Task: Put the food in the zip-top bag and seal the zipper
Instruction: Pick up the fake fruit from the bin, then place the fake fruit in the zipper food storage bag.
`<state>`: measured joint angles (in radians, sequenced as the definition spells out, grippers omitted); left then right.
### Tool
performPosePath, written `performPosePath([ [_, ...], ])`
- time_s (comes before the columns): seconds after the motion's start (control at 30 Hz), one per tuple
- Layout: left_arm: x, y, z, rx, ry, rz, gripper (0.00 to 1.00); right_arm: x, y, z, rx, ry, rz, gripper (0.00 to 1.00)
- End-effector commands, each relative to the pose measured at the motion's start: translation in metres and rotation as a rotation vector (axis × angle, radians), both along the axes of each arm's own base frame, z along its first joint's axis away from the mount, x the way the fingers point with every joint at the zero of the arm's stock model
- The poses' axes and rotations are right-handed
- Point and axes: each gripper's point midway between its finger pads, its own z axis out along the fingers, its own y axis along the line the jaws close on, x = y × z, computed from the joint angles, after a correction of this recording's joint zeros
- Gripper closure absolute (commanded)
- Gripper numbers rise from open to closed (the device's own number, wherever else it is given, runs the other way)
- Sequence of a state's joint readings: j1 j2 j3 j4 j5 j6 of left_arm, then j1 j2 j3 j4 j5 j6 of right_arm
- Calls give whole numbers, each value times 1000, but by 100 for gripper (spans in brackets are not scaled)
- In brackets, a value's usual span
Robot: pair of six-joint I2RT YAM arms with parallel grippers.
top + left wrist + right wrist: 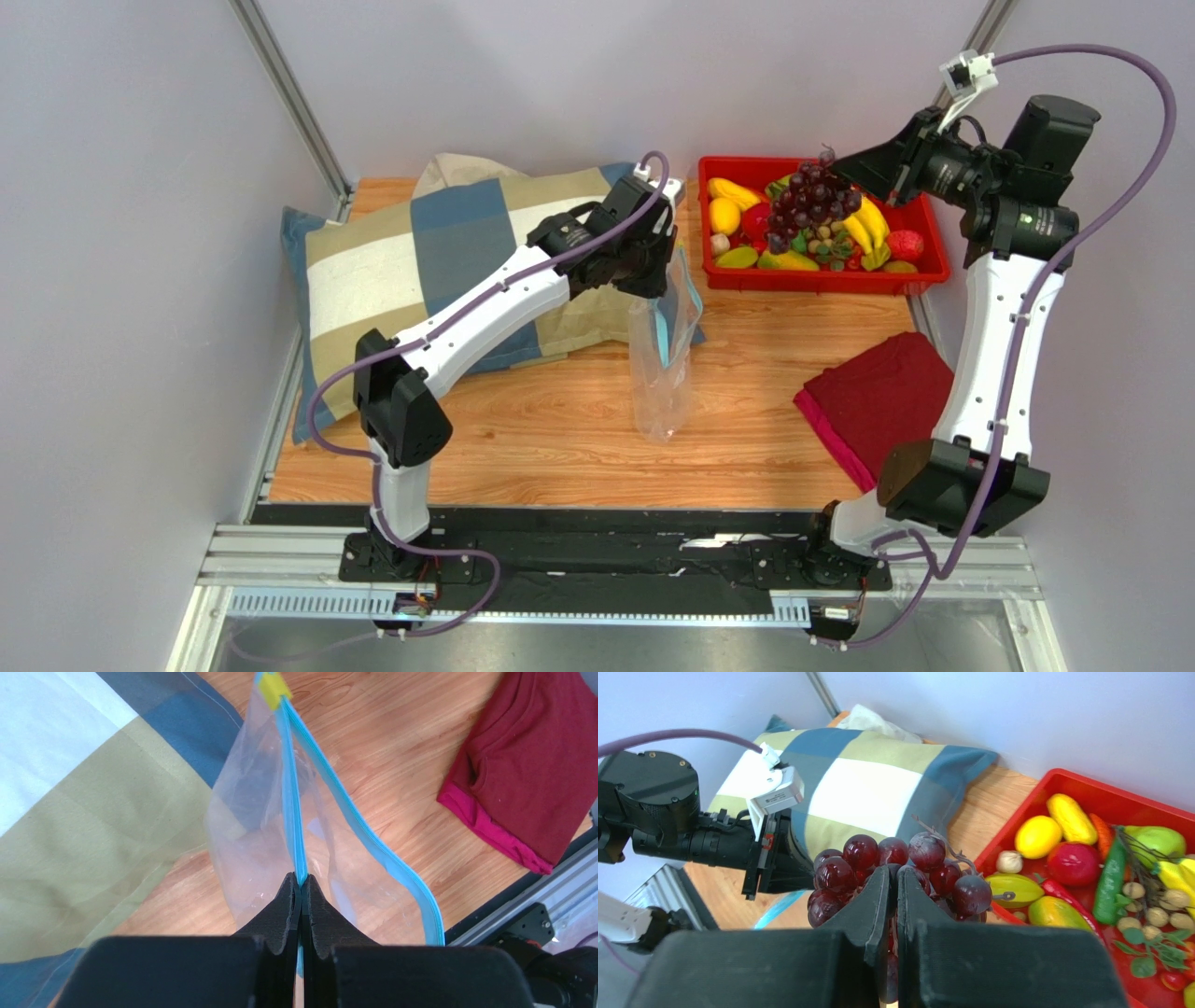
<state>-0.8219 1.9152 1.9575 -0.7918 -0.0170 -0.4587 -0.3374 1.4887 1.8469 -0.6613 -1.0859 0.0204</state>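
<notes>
Off to my left a checked pillow [421, 266] in blue, cream and olive lies across the back of the wooden table [561, 434], one corner hanging past the table's left edge (something paler peeks out behind it, cushion or cloth, I cannot tell which). A red tray [842, 284] sits at the table's far right corner. Nearer me on the right lies a folded dark red cloth [884, 399] with a brighter pink edge, near the tray but not touching it
</notes>
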Motion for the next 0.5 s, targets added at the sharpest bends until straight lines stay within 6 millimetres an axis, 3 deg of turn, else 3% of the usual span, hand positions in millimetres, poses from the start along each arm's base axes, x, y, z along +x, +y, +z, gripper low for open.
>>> performPosePath([
  [0.0, -17, 3, 63, -3, -153, -46, 100, -42, 26, 26, 26, -49, 73, 100],
  [0.17, -17, 0, 60, 34, -146, -37, 100, -69, 40, 35, 46, -56, 109, 100],
  [0.47, -16, -17, 52, 0, -84, -35, 100, -99, 62, 30, 121, 4, 168, 100],
])
